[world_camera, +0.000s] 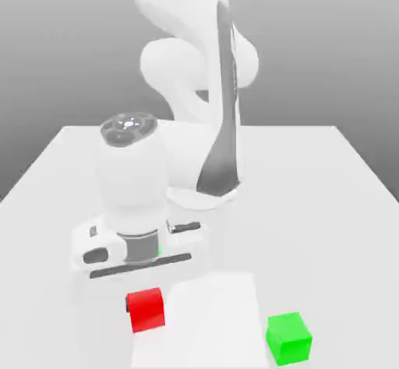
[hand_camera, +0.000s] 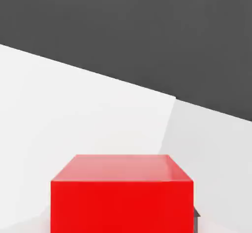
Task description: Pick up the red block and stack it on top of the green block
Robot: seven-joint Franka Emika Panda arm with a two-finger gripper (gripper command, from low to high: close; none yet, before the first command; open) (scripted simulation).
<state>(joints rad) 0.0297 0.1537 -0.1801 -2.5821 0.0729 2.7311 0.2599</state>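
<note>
The red block (world_camera: 146, 310) rests on the white table (world_camera: 327, 204) near its front edge. My gripper (world_camera: 146, 303) comes straight down over it, and the white hand sits just above the block. In the hand view the red block (hand_camera: 122, 192) lies close up between the fingers, and the edge of one dark fingertip (hand_camera: 196, 215) presses against its side. The gripper is shut on the red block. The green block (world_camera: 288, 338) stands apart on the table, toward the exterior view's right of the red one and slightly nearer the front.
The arm's white base (world_camera: 204, 192) stands behind the hand at the middle of the table. A paler rectangular patch (world_camera: 214, 321) lies on the surface between the two blocks.
</note>
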